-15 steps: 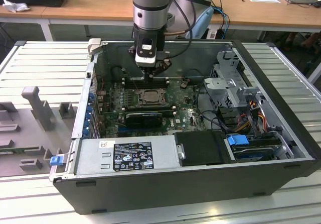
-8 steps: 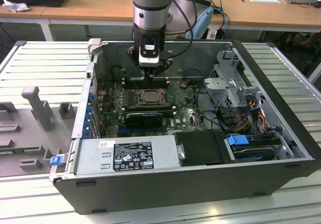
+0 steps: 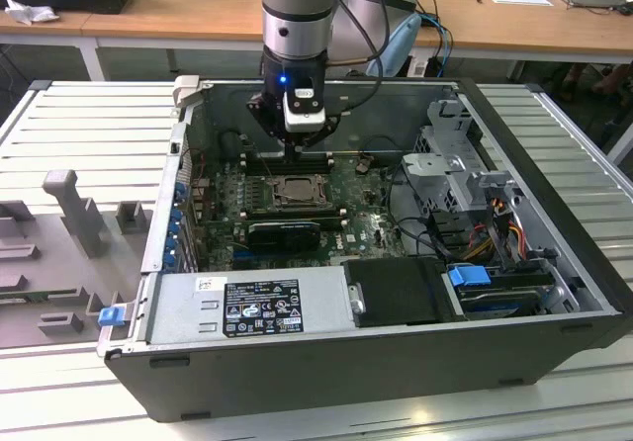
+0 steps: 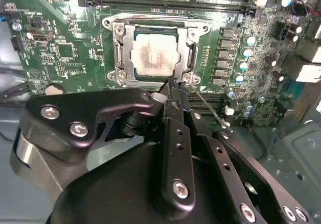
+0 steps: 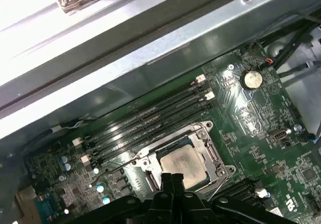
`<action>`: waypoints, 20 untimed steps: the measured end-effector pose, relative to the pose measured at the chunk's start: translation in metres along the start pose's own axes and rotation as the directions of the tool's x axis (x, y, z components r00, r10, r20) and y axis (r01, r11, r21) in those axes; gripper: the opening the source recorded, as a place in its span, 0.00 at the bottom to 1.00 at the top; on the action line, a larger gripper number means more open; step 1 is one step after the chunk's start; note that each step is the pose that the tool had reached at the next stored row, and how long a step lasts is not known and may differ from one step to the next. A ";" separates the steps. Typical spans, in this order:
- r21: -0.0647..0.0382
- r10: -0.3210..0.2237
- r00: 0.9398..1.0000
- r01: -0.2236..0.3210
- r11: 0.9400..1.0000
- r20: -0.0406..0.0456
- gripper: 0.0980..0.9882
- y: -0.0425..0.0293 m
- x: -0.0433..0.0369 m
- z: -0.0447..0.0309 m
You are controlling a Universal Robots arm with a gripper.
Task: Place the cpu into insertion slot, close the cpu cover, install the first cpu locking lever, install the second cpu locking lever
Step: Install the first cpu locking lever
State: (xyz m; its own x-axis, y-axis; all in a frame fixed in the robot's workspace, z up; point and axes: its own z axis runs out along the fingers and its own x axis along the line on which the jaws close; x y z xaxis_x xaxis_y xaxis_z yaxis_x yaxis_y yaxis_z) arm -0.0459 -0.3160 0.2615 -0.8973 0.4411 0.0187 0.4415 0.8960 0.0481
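Observation:
The cpu lies flat in the insertion slot on the green motherboard, its dull silver top showing through the cut-out of the cpu cover, which is folded down over it. In the first wrist view the cpu sits under the same frame. A thin metal locking lever angles away from one socket corner, standing clear of the board. My gripper hangs just above that corner, fingers shut, with nothing seen between them. In the exterior view the gripper hovers over the socket.
Long black memory slots run beside the socket. A black graphics card and the power supply lie toward the case front. A drive cage and cables are at the exterior view's right. The case walls hem in the arm.

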 end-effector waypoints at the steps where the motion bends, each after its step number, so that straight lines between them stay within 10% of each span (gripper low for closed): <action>1: 0.000 -0.024 1.000 0.024 1.000 -0.001 0.01 0.0000 0.0000 0.0000; 6: 0.002 -0.124 0.992 0.124 0.992 -0.005 0.01 0.0000 0.0000 0.0001; 10: 0.003 -0.230 0.973 0.230 0.973 -0.011 0.01 0.0000 0.0000 0.0002; 15: 0.003 -0.359 0.933 0.359 0.933 -0.015 0.01 0.0000 0.0000 0.0010; 20: -0.001 -0.391 0.920 0.391 0.920 -0.014 0.01 -0.0031 0.0059 0.0033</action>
State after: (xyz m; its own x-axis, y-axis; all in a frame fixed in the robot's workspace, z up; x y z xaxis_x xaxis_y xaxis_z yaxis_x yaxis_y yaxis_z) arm -0.0525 -0.3161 0.2581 -0.9984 0.0548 0.0127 0.0554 0.9971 0.0528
